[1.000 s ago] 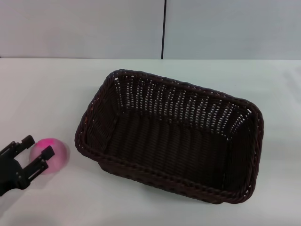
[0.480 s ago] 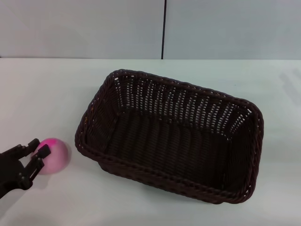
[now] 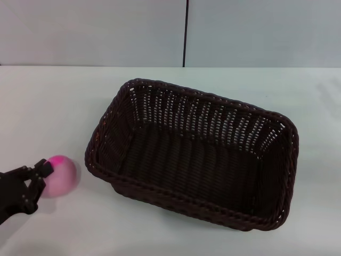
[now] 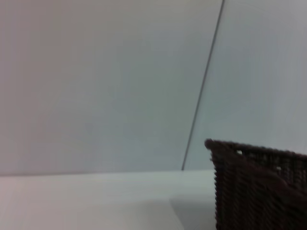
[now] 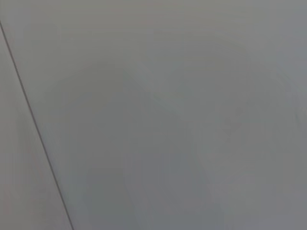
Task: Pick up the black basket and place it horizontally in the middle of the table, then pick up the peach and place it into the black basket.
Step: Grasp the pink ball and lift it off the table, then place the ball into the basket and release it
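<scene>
We see the left gripper almost shut beside the peach, which sits just left of the basket mid-table; the round fruit could roll away; the right gripper is out of view.

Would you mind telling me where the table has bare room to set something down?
The table is bare behind the peach, left of the black basket, and in the strip between the basket and the back wall. It is crowded at the near left, where the left gripper meets the peach.
</scene>
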